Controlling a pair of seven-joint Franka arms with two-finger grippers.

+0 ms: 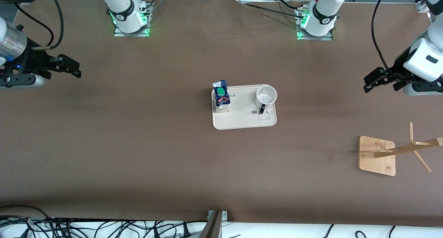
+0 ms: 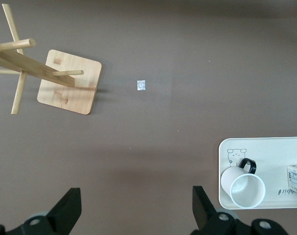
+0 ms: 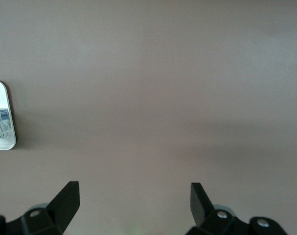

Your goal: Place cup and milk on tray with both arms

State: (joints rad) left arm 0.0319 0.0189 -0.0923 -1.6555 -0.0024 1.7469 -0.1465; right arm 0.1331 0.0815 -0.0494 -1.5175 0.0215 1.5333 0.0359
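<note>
Status check, task progress

- Cup (image 1: 265, 96): found upright on the tray (image 1: 242, 122), at the end toward the left arm's base, handle turned toward the front camera, just beside the rabbit drawing (image 1: 263, 116). Interior looked empty and white
- Milk (image 1: 221, 97): found upright on the tray at the end toward the right arm's base, green cap up, close against the rim. Apart from the cup, bare tray between the two
- Tray: lay flat near the middle of the table (image 1: 138, 144), nothing else on it
- Left gripper (image 1: 375, 80): hung over bare table toward the left arm's end, well apart from the tray. Fingers (image 2: 65, 210) spread wide, nothing between them. Cup and tray corner visible in the left wrist view, clear of the fingers
- Right gripper (image 1: 67, 67): hung over bare table toward the right arm's end, well apart from the tray. Fingers (image 3: 65, 200) spread wide, grasping nothing. Only a tray edge and a sliver of carton visible in the right wrist view
- Wooden rack (image 1: 377, 155): stood toward the left arm's end, nearer the front camera than the tray, pegs bare; no part in the task
- Small pale scrap (image 2: 141, 85) noted on the table between rack and tray; identity unclear

Judgement: both placements appeared done, both objects standing stable and released. Nothing left to move. Both arms appeared parked clear of the work area; task judged complete or at its very end
</note>
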